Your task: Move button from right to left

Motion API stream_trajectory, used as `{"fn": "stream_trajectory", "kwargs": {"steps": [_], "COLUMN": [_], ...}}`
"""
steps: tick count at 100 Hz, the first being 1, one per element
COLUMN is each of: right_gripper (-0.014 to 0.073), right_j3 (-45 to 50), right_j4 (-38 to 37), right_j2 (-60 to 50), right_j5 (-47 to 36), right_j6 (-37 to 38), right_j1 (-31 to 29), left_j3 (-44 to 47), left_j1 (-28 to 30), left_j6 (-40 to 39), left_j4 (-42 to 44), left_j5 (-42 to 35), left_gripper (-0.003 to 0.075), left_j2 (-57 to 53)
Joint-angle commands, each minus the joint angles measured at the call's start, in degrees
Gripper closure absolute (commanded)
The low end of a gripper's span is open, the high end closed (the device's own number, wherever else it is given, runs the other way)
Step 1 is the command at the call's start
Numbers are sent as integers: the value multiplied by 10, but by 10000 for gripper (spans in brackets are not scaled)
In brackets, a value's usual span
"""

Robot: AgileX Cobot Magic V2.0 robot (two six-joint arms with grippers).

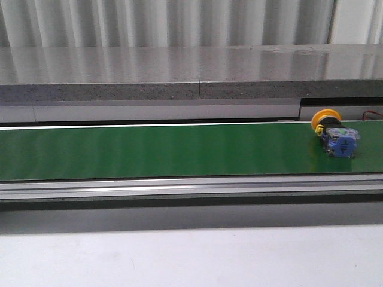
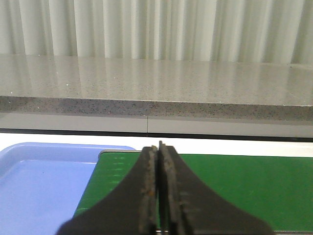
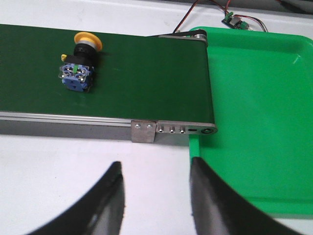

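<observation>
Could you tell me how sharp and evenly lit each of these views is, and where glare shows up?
Front view: soft and noisy, pale streaks across the stone ledge, button blurry. Left wrist view: close-up left end effector dark, ledge glossy. Right wrist view: sharpest, even light, button crisp, right end effector slightly soft.

No readable text anywhere, no labels, brands or nos. Closest thing: small dark marks on the blue end face of the button (image 1: 339,142), same face in the right wrist view (image 3: 74,78) w/ green and white bits, too small to make out as letters or signs.
</observation>
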Motion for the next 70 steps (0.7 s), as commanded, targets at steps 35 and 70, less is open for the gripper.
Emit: {"fn": "stream_trajectory", "kwargs": {"steps": [35,70], "right_gripper": [659,659], "right_j3": [-11,-11], "right_j4": [-5,-5], "right_j2": [-5,-5], "right_j5": [-29,-29], "right_j6": [0,0], "right_j1": [-1,-1], "left_j3": [14,14], "left_j1": [2,2], "left_j6": [-5,-5], "left_j4": [-1,-1], "left_j5": [-45,-45], "left_gripper": [740,740], "left_j2": [-20,-20]}}
